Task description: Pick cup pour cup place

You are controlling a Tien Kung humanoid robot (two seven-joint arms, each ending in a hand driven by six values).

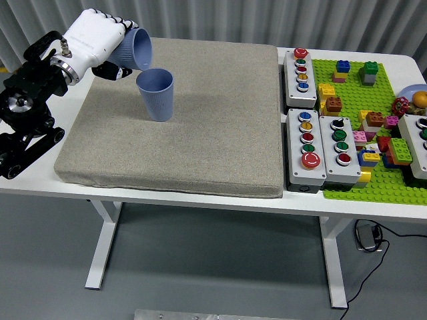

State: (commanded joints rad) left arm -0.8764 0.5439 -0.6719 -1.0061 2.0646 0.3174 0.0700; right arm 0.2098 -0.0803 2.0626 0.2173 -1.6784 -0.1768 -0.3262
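A blue ribbed cup [156,94] stands upright on the grey mat [200,133], near its back left. My left hand [100,41], white with a black arm, is shut on a second blue cup [136,48]. That cup is tipped on its side, its mouth facing right and down just above the standing cup's rim. The right hand is out of sight.
Three grey button boxes [300,69] [306,147] [340,141] stand right of the mat. A green baseplate [353,180] with several toy bricks fills the table's right end, with another button box [421,143] at the edge. The table's near edge [200,200] runs below the mat.
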